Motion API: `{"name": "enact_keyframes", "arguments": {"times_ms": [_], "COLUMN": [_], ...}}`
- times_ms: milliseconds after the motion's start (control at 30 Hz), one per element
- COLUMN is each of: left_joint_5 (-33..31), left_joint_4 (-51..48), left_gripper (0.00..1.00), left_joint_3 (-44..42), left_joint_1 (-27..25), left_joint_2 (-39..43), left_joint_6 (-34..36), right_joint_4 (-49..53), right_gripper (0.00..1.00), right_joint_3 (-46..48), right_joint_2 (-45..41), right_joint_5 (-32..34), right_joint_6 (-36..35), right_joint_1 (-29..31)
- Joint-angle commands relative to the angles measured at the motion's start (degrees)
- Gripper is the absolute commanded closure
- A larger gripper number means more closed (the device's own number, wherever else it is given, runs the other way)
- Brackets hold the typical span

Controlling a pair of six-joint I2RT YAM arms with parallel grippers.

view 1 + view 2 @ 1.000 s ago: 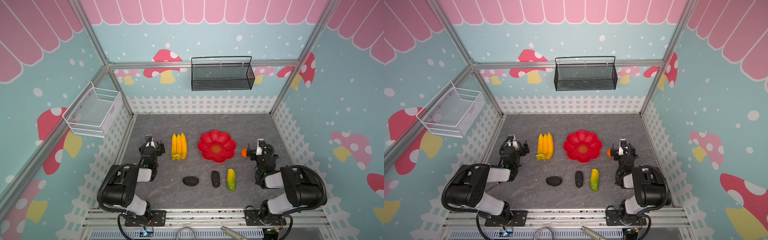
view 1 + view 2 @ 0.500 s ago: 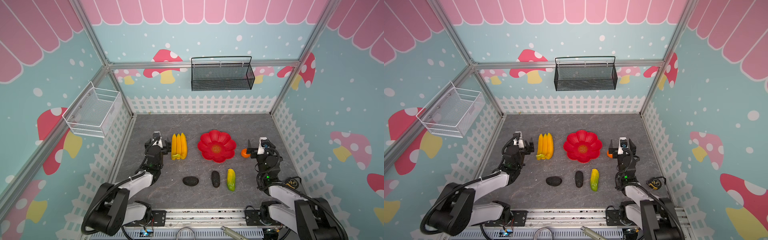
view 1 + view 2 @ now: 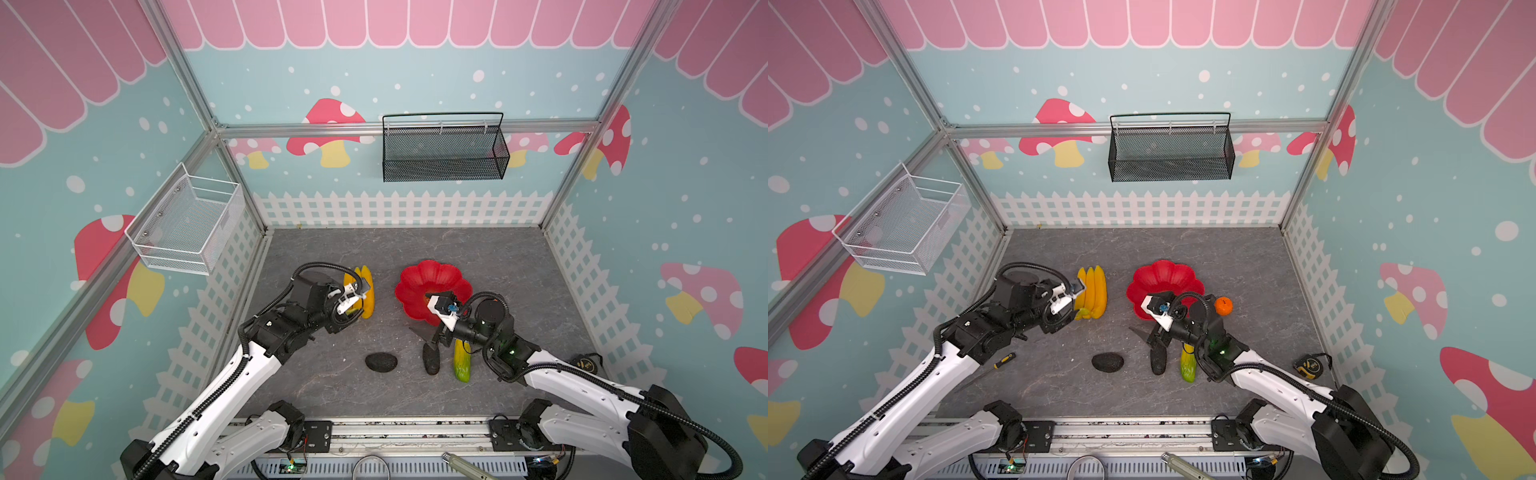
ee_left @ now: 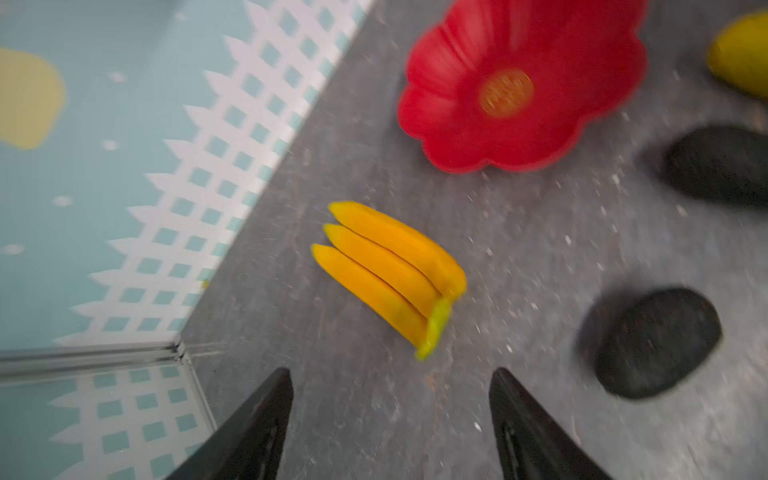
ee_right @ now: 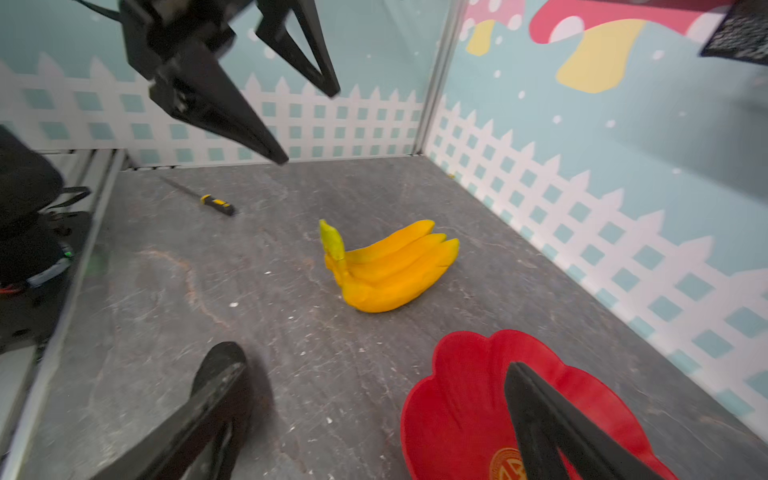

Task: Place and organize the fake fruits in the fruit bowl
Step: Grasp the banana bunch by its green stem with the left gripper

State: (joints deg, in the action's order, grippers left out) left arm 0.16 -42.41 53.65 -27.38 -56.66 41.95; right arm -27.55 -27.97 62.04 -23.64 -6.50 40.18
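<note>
1. My left claw (image 4: 390, 370) is open. Its two black fingers (image 4: 257, 424) stand spread apart, with nothing between them and nothing touching them.
2. It hangs above the grey surface (image 3: 332, 395) at the left side of the banana bunch (image 4: 390, 274), aimed toward the bunch's green stem end.
3. My right claw (image 5: 368, 359) is spread wide and is empty too. In the right wrist view one finger crosses in front of the red bowl (image 5: 457, 395) and the other crosses in front of the long avocado. I cannot tell whether either one touches anything.
4. In both top views that claw sits at the bowl's near edge, above the far end of the long avocado (image 3: 1158, 361).
5. The bowl is glossy and shaped like a scalloped flower, with a gold emblem at its centre. It sits mid-surface.
6. The banana bunch is three orange-yellow fruits joined at a green stem. It lies left of the bowl and apart from it, with the stem toward the near side.
7. Nearer to me the round avocado (image 3: 1107, 361), the long avocado and the yellow-green fruit (image 3: 1187, 368) lie in a row on the surface, the last two just beside each other.
8. The orange (image 3: 1223, 306) rests on the surface just right of the bowl.
</note>
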Motion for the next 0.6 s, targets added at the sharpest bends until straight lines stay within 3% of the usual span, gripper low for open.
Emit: {"name": "enact_keyframes", "arguments": {"times_ms": [0,133,300,567], "left_joint_5": [5.8,5.1,10.3,11.3], "left_joint_4": [-6.0,-3.8,1.3,7.6], "left_gripper": [0.34,0.36,0.36,0.39], "left_joint_3": [-0.6,0.5,0.4,0.5], "left_joint_1": [1.0,2.3,3.6,6.7], "left_joint_2": [-3.4,-8.7,-11.7,-18.1], "left_joint_6": [12.0,14.3,14.1,15.0], "right_joint_4": [-3.0,-3.8,-4.0,-3.5], "right_gripper": [0.02,0.02,0.02,0.02], "right_joint_3": [2.4,2.7,2.9,2.7], "right_joint_2": [0.5,0.9,0.2,0.5], "right_joint_5": [-9.5,-10.9,-12.3,-13.1], "right_joint_6": [-2.4,-2.4,-2.4,-2.2], "right_joint_1": [0.2,0.2,0.2,0.2]}}
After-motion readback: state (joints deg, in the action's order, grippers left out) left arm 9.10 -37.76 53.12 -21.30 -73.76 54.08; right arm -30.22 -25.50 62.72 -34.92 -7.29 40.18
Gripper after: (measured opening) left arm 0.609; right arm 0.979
